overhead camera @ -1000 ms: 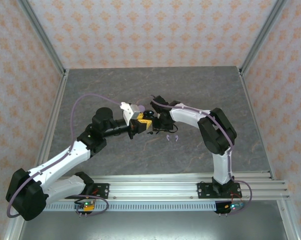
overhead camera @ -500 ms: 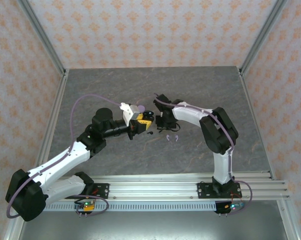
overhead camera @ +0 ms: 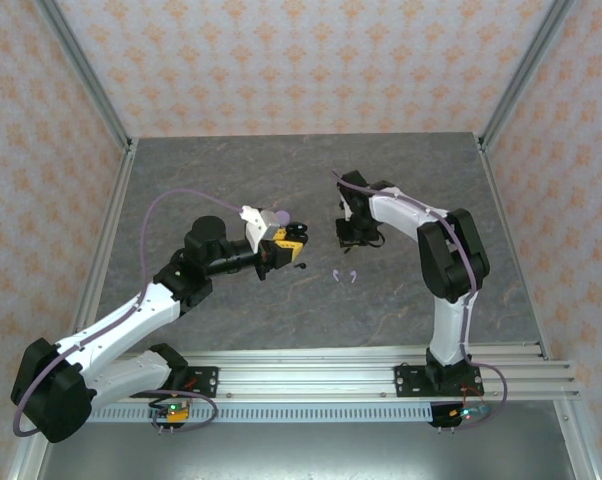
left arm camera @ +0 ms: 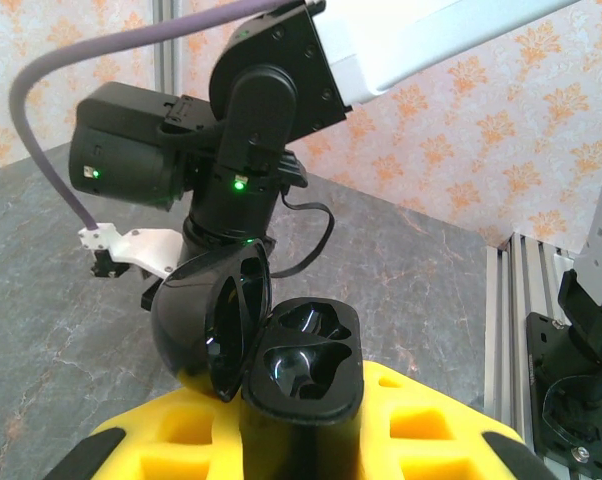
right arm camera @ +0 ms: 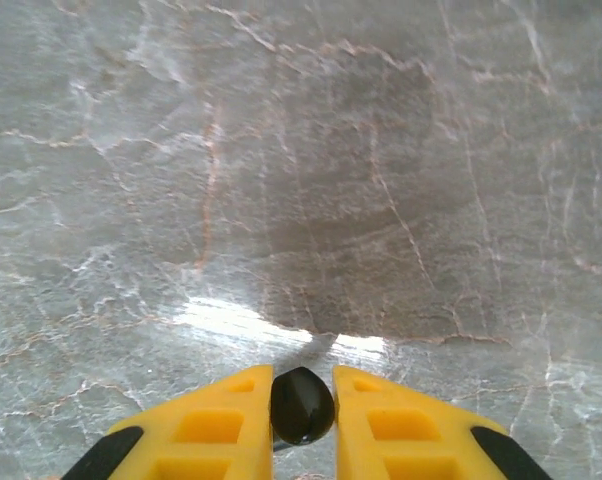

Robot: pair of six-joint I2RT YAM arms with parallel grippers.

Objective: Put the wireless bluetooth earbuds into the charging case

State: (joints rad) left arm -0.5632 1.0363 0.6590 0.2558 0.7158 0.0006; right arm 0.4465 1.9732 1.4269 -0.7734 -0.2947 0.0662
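Top external view takes in the grey marbled table (overhead camera: 231, 160) with both arms reaching over its middle, the left arm (overhead camera: 131, 320) stretched in from the near left corner and the right arm (overhead camera: 446, 260) bent round from the near right. The left gripper (overhead camera: 289, 242) and the right gripper (overhead camera: 353, 230) are separated by a clear gap, the right one a little farther from the bases. The left gripper's yellow fingers (left arm camera: 181, 440) are clamped on the black charging case (left arm camera: 306, 365), which stands upright between them with its base in the grip. In the left wrist view its round lid (left arm camera: 206, 320) is swung open to the left, and the two shaped hollows in the base look empty. Straight ahead of that case hangs the right arm's dark wrist. In the right wrist view that gripper's two yellow fingers (right arm camera: 216, 420) are nearly closed, pinching a small glossy black earbud (right arm camera: 301, 405) between their tips above bare table. The pale earbuds (overhead camera: 344, 275) lie side by side on the table, just nearer the bases than the right gripper and to the right of the left gripper, touched by neither. A tiny dark speck (overhead camera: 301, 265) lies on the table just beside the left gripper, too small to identify.
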